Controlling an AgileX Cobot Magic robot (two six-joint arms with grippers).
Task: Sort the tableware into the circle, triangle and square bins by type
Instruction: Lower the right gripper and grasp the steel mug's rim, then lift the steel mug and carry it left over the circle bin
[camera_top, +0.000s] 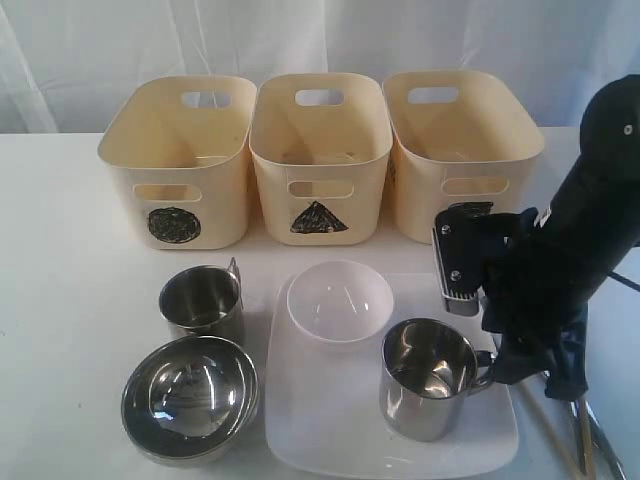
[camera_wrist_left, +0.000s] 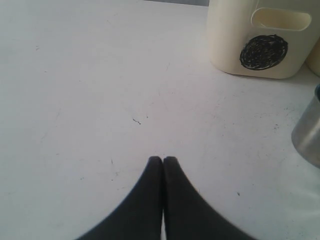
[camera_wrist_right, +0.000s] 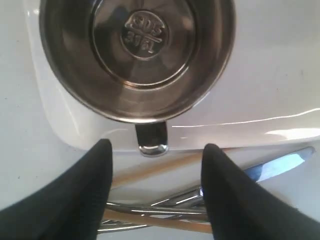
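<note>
Your right gripper (camera_wrist_right: 158, 147) is wide open and holds nothing. Its fingers stand one on each side of the handle (camera_wrist_right: 151, 140) of the right mug (camera_top: 428, 378) and do not touch it. This mug stands upright on the front right corner of the plate (camera_top: 330, 430). The white bowl (camera_top: 340, 300) sits on the rear part of the same plate.

The left mug (camera_top: 203, 303) stands on the table (camera_top: 60, 300), just left of the plate. The steel bowl (camera_top: 190, 397) is in front of it, just beside the plate edge. The chopsticks (camera_wrist_right: 165, 167) and the cutlery (camera_wrist_right: 270, 167) lie crossed on the table to the right of the plate, under the right gripper.

Behind everything you see three bins in a row: the circle bin (camera_top: 180, 160) on the left, the triangle bin (camera_top: 320, 160) in the middle, and a third bin (camera_top: 460, 150) whose mark the right arm (camera_top: 570, 260) hides.

Your left gripper (camera_wrist_left: 163, 161) is clenched on nothing, over bare table, with the circle bin near it.
</note>
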